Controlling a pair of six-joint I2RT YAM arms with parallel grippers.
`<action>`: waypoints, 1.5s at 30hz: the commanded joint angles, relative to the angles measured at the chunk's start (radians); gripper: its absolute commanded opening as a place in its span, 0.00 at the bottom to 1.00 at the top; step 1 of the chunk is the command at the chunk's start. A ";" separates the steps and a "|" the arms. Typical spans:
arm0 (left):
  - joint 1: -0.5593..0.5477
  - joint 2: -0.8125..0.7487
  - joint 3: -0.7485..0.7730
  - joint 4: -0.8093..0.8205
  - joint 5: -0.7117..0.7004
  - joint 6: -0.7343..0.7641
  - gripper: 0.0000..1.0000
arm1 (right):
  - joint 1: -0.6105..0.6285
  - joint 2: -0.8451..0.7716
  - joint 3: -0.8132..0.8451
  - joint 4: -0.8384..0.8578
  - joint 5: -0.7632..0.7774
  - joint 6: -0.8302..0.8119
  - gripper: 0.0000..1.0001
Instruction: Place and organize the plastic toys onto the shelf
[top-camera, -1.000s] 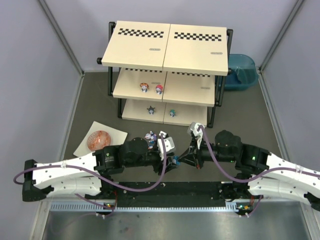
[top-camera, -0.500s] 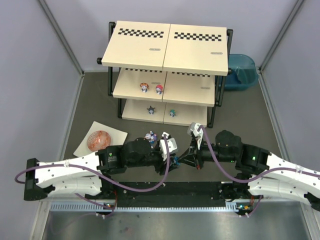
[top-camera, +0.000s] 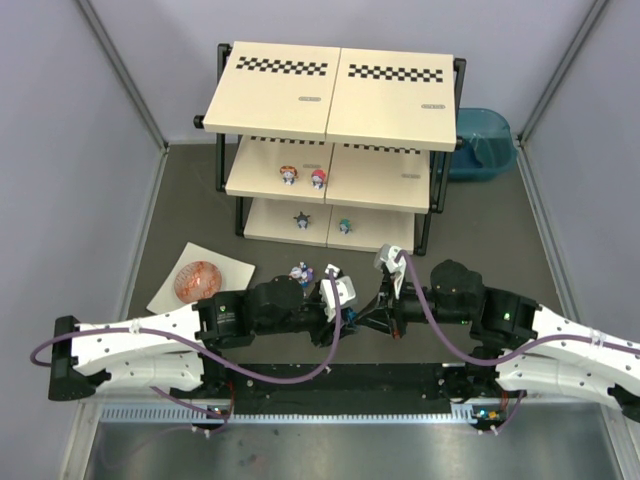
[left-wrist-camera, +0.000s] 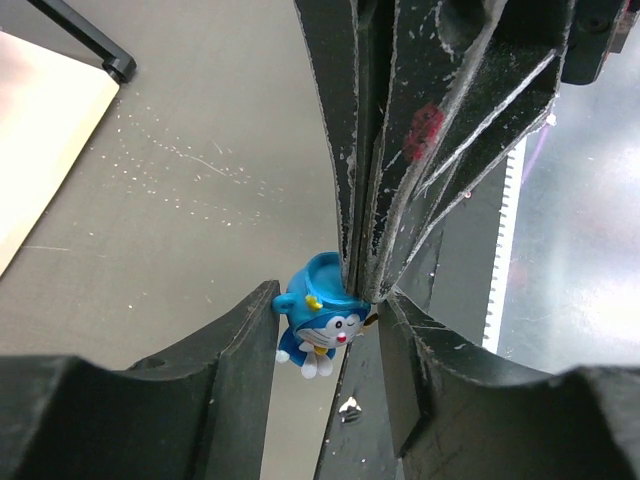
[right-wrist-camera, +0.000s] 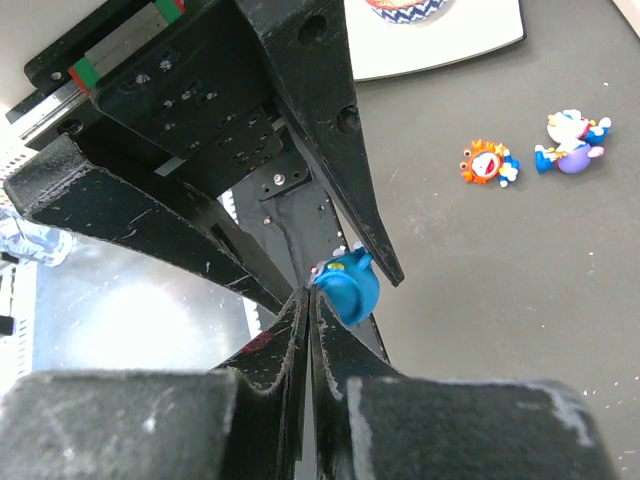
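A small blue plastic toy with a white face hangs in the air, pinched at the tips of my right gripper, which is shut on it. My left gripper is open, one finger on each side of the toy and a gap showing on the right side. Both grippers meet well above the table. Two more toys, an orange-headed one and a purple one, lie on the table. The shelf stands behind, with two toys on its middle board and two on the bottom board.
An orange-pink disc rests on a white sheet just beyond the left arm. A blue tub stands right of the shelf. Grey walls close in both sides, and a metal rail runs along the near edge.
My left gripper has barely moved and is still at the right gripper's tips. Its jaws have narrowed around the blue toy. The right arm has held still.
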 joint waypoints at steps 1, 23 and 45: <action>-0.004 -0.006 0.003 0.059 -0.019 0.012 0.44 | -0.008 0.004 0.017 0.053 -0.021 0.011 0.00; -0.003 -0.076 -0.078 0.108 -0.062 -0.071 0.00 | -0.008 -0.112 0.005 0.059 0.122 0.028 0.60; 0.015 -0.006 -0.051 0.455 -0.453 -0.317 0.00 | -0.008 -0.387 -0.055 -0.124 0.659 0.122 0.64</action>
